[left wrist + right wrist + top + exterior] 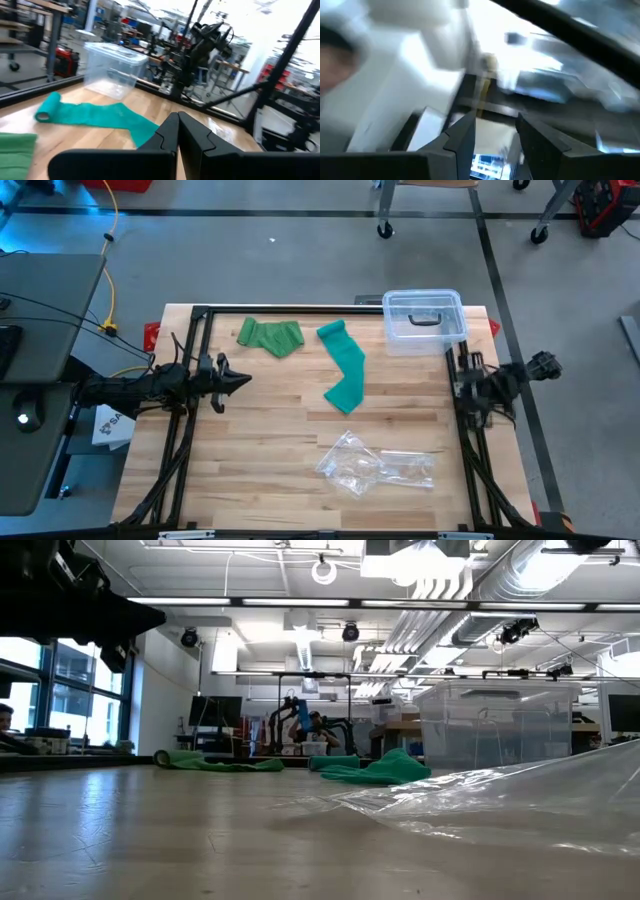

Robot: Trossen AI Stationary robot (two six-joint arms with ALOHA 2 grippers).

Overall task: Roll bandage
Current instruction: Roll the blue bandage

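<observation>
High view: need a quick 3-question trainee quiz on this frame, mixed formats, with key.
1. True or false: the teal bandage lies fully rolled.
2. The clear bin sits at which table corner? A) far right B) near left C) near right
3. Fill in: the left gripper is ____, holding nothing.

Key: 1 false, only its far end is rolled. 2 A. 3 shut.
</observation>
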